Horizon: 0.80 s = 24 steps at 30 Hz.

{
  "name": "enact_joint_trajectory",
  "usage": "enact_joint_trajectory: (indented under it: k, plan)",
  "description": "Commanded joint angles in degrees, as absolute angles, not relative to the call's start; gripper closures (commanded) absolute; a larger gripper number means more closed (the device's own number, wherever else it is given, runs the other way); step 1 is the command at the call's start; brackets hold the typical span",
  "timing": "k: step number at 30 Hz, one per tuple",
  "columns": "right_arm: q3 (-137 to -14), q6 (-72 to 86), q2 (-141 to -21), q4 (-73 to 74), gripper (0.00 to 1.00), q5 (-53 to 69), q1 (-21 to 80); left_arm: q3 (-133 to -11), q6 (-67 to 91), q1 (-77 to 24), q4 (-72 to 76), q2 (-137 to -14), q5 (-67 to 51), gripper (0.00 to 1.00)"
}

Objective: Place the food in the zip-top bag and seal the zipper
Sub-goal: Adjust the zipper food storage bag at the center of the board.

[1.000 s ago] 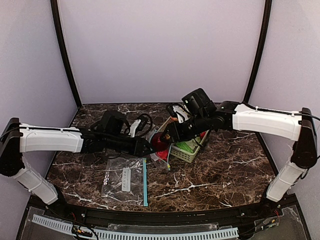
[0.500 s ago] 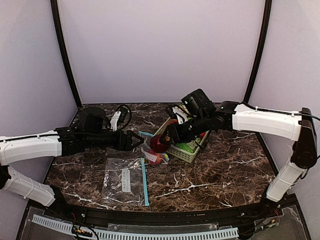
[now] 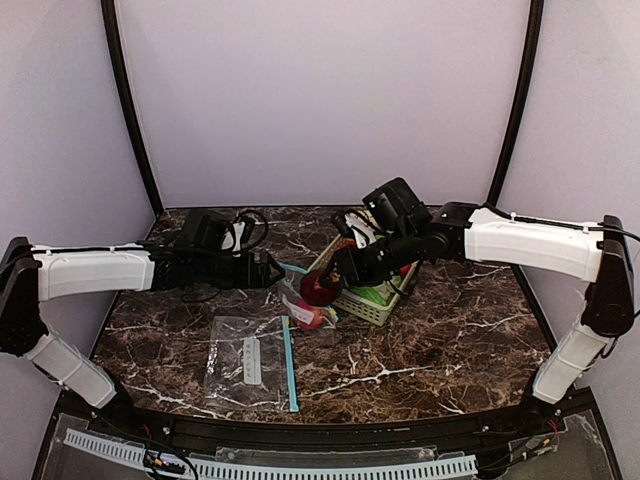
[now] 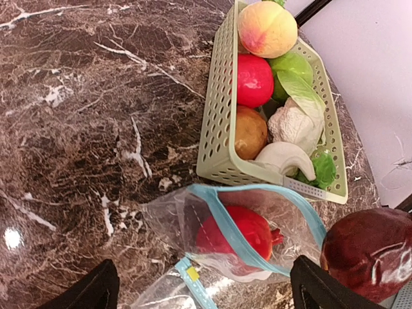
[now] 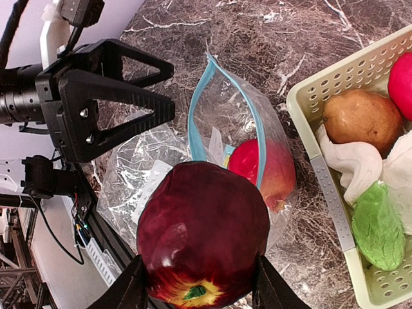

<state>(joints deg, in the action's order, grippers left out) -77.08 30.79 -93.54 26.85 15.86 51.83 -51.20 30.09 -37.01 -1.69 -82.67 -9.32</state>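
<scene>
The zip-top bag [image 4: 193,219] lies on the table beside the basket. Its blue zipper mouth gapes and a red fruit [image 4: 238,235] sits inside. My left gripper [image 4: 206,286] hangs open just short of the bag, touching nothing. In the top view it [image 3: 268,270] is left of the bag [image 3: 300,303]. My right gripper [image 5: 203,280] is shut on a dark red apple [image 5: 203,232], held in the air over the bag [image 5: 222,109]. More food fills the pale green basket [image 4: 215,116]: a peach [image 4: 267,29], a red fruit [image 4: 254,80], a brown one [image 4: 250,132] and cauliflower [image 4: 290,125].
A second flat, clear bag [image 3: 250,360] with a blue zipper lies near the front of the table. The basket [image 3: 372,305] stands right of the open bag, under my right arm. A black frame rail [image 3: 320,430] runs along the near edge.
My left gripper has opened and let go of the bag, pulling back to the left and then edging forward. The bag has settled on the table. My right arm with the apple has not moved.
</scene>
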Motion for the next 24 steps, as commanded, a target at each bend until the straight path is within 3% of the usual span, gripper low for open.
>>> enact_joint_trajectory:
  k: [1,6,16,24]
  plan:
    - [-77.57,31.32,-93.69,25.83,0.57,16.35,52.47,-54.63,28.38,-36.11,-1.11,-84.61,-9.63,0.03]
    - [-77.34,31.45,-93.6,25.57,0.57,16.44,52.47,-57.96,25.66,-35.01,-0.81,-88.29,-11.53,0.02]
    - [-76.95,31.56,-93.34,25.12,0.57,16.24,52.47,-62.8,19.21,-34.22,-3.14,-93.79,-13.65,0.3]
    - [-77.08,31.56,-93.6,24.92,0.57,16.59,52.47,-64.9,16.59,-33.96,-4.25,-96.29,-14.49,0.44]
